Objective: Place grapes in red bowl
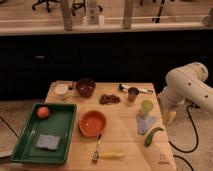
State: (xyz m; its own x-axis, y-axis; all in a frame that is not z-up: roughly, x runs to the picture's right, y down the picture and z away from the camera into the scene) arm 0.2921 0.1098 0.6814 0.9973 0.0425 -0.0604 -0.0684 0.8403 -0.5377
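Observation:
A bunch of dark grapes lies on the wooden table, behind the centre. A red-orange bowl stands empty in front of them, next to the green tray. A darker maroon bowl stands at the back left. My white arm comes in from the right. The gripper hangs down beside the table's right edge, well to the right of the grapes and apart from them.
A green tray on the left holds an orange and a blue sponge. Also here are a white cup, a metal cup, a green cup, a blue cloth, a green pepper and a fork.

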